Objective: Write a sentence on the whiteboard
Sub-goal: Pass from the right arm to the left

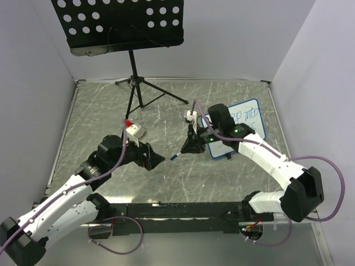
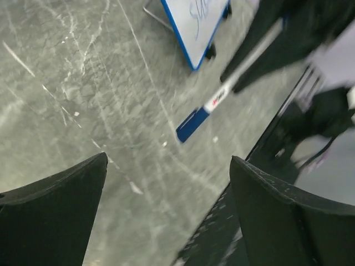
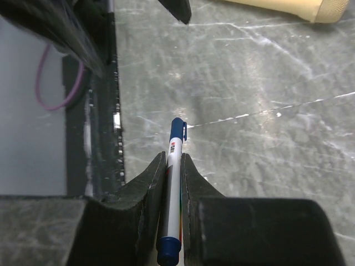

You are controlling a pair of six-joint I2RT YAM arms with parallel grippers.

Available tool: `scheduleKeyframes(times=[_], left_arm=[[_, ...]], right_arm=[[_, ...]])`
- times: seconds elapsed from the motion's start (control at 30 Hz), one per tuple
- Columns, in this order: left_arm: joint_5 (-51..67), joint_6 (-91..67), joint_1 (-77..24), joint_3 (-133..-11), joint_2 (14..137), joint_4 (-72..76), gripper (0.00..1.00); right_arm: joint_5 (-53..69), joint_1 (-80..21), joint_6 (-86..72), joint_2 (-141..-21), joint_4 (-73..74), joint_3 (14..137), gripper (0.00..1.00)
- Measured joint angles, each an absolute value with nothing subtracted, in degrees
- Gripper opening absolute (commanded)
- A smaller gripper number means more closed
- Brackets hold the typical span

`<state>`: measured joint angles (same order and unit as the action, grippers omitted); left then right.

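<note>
The whiteboard [image 1: 256,128] sits at the far right of the worktop [image 1: 161,105], partly under my right arm [image 1: 266,158]. In the top view its long axis runs from near-left to far-right. Its face seems tipped up toward the arms, though I can't be sure of the tilt. The sentence [image 1: 244,115] is on it in two blue lines, too small for me to read.

With that writing on the board, I judge the writing is done and the step in hand is putting the marker away. The marker [image 2: 222,97] is pinched in the right gripper [image 3: 173,166], jaws closed tight on its barrel. With its blue cap [image 2: 191,124] on, it points left and slightly down, above the worktop, toward the left gripper [image 2: 167,159]. Those left jaws stand wide apart, holding nothing, just short of the cap.

Next I'd need to close the left gripper on the marker in mid-air, then release it from the right gripper and lift the right arm away.
</note>
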<state>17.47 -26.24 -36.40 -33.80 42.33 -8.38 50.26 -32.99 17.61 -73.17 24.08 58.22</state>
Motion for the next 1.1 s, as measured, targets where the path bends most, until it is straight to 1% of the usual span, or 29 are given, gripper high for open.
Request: scheduleKeyframes(times=[0.13, 0.33, 0.5, 0.63, 0.7, 0.8, 0.83, 0.9, 0.93, 0.97, 1.1], left_arm=[[18.44, -15.31, -40.77, -33.78, 44.25, -7.79, 0.93], [13.76, -7.64, -51.46, -33.78, 48.73, -2.70, 0.81], [6.96, -4.45, -54.94, -34.20, 53.71, -0.82, 0.66], [3.95, -2.66, -55.96, -35.92, 57.23, -0.27, 0.56], [2.85, -1.93, -56.45, -36.91, 58.76, 0.16, 0.54], [2.35, -0.73, -56.84, -37.74, 60.23, 1.39, 0.38], [2.24, -0.45, -56.88, -38.00, 60.77, 1.80, 0.27], [2.52, -0.08, -57.04, -38.65, 62.02, 2.15, 0.17], [2.63, 0.12, -57.19, -38.96, 62.67, 2.35, 0.07], [2.72, 0.32, -57.41, -39.29, 63.20, 2.35, 0.01], [3.14, 0.40, -57.52, -39.59, 63.88, 2.33, 0.01]], right_arm=[[52.12, -31.97, 15.14, -75.09, 28.05, 62.19, 0.00], [53.69, -30.94, 11.49, -76.34, 30.30, 63.57, 0.00], [55.29, -30.06, 9.72, -77.56, 31.27, 63.75, 0.00], [56.36, -29.95, 8.62, -78.00, 31.29, 63.75, 0.00], [56.77, -29.95, 8.27, -78.02, 31.29, 63.75, 0.00], [57.52, -29.85, 7.66, -78.11, 31.24, 63.75, 0.00], [57.80, -29.76, 7.44, -78.13, 31.22, 63.75, 0.00], [57.78, -29.63, 7.31, -78.24, 30.89, 63.75, 0.00], [57.78, -29.54, 7.27, -78.32, 30.61, 63.75, 0.00], [57.80, -29.30, 7.09, -78.41, 30.68, 63.75, 0.00], [57.71, -28.97, 6.42, -78.98, 30.55, 63.75, 0.00]])
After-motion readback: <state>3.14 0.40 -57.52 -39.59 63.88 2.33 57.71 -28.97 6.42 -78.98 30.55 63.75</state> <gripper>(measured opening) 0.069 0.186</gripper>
